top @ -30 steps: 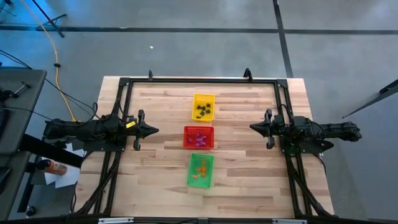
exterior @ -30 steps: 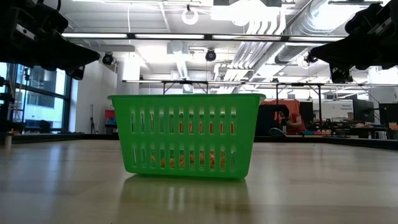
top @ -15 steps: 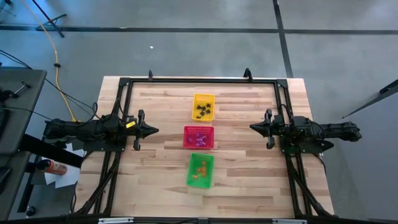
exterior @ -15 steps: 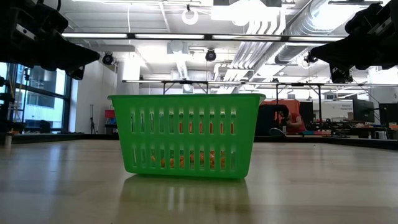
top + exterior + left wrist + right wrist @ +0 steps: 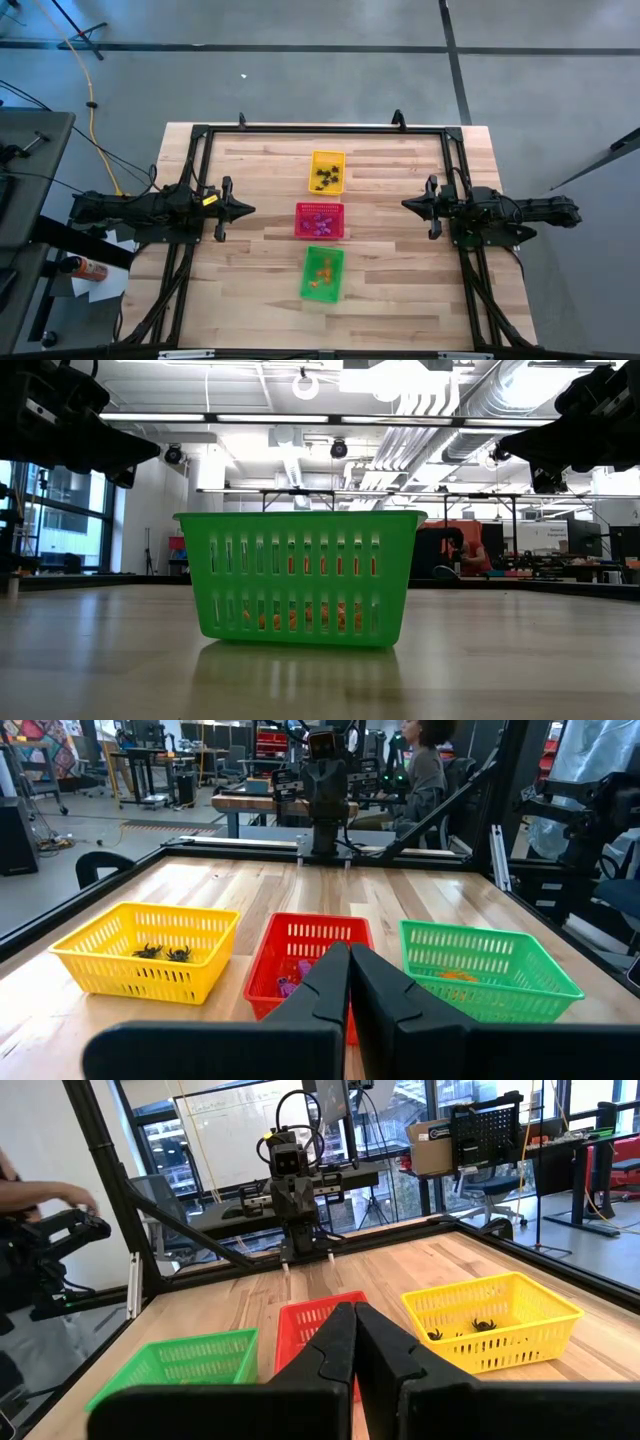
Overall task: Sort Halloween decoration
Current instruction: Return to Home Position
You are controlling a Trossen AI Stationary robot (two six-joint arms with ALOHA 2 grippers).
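On table, mid-width, 3 mesh baskets in one line, close but not touching: yellow basket at far end, red basket in middle, green basket nearest low cam. Line set crosswise btwn the two arms.

Black trinkets inside yellow basket, loose on its floor. Purple-pink trinkets inside red basket, bunched near centre. Orange trinkets inside green basket, lying on floor; also visible thru side slots in low view. Exact count per basket: cannot tell, too small.

L gripper by left side of table, pointing at red basket, well apart from it. Fingers pressed together tip to tip per left wrist view, nothing held.

R gripper by right side of table, also aimed at red basket, well apart from it. Fingers likewise closed flat against each other, nothing held.

Grippers facing each other across the baskets, both raised off tabletop; dark arm parts at top corners of low view, above green basket.

Bkgd: person at a desk beyond table, in left wrist view.
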